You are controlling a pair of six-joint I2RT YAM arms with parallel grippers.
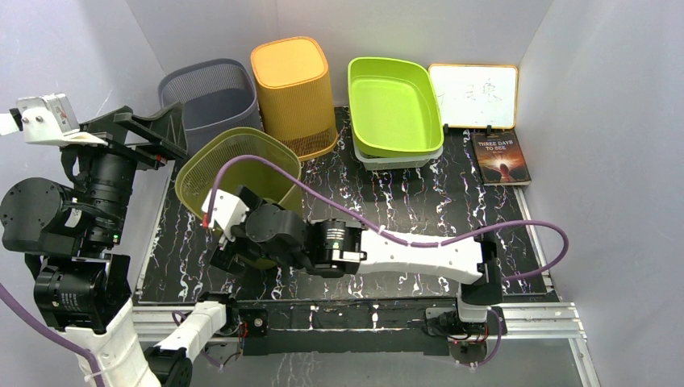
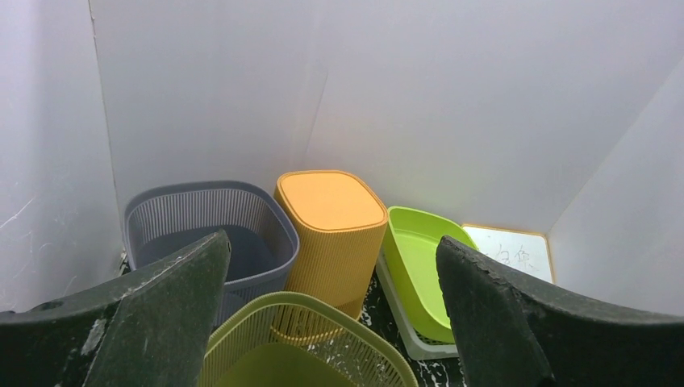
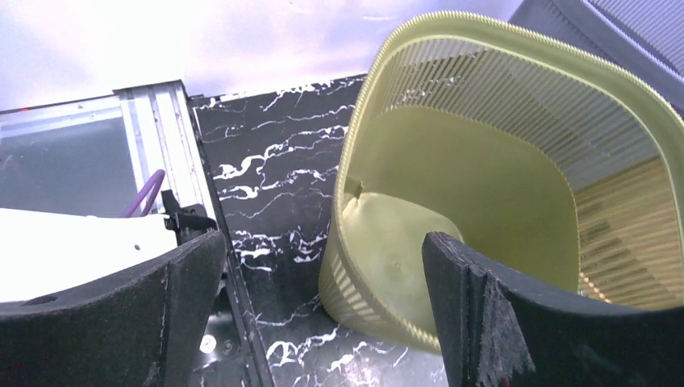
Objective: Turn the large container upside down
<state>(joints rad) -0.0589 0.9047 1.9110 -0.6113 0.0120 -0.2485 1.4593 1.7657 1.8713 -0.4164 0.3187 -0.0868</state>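
Right end effector (image 3: 319, 266) hangs spread wide and empty, just beside the near wall of the olive slatted basket (image 1: 198, 173), which sits mouth-up, left of centre on the tabletop (image 1: 403, 201). It looks like thin plastic: light, slightly flexy. Pinching the rim seems best. Left end effector (image 2: 335, 266) is spread too, raised at the left.

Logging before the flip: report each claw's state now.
Left claw: open, holding nothing.
Right claw: open, facing the yellow-green slatted plastic basket, not gripping it.

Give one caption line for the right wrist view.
Open right gripper facing the yellow-green slatted basket on the marbled table.
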